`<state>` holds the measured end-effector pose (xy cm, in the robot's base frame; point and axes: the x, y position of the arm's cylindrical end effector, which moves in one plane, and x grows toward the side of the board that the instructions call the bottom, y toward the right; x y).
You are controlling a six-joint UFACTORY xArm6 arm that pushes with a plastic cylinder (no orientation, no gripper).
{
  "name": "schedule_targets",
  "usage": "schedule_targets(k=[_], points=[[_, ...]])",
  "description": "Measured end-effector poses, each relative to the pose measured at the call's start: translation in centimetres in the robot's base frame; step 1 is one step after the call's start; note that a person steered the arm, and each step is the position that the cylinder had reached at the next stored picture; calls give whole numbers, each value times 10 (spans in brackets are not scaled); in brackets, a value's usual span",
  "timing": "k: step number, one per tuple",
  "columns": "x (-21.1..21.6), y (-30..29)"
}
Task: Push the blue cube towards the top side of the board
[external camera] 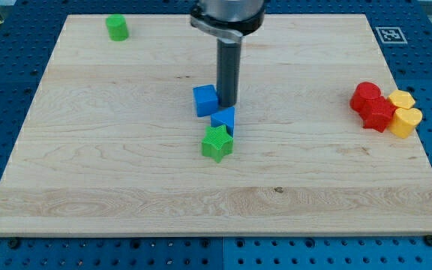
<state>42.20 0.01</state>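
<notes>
Blue cube (205,100) upright, no long axis, turned slightly askew; my tip (227,103) touching its right side, holding nothing.

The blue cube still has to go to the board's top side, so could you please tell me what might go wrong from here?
My tip sits at the blue cube's right side, not below it, so a push could send it leftward instead. Repositioning below may knock the blue triangular block or the green star.

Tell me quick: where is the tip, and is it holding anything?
My tip: a bare rod, holding nothing, down on the board just right of the blue cube and above the blue block.
</notes>
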Motion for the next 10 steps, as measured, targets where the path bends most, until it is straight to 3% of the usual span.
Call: schedule_targets(k=[1, 3, 4, 6, 7, 9, 10], points=[[8, -49], [51, -63], [53, -81], [-7, -144], [-7, -150], [6, -116], [-21, -105]])
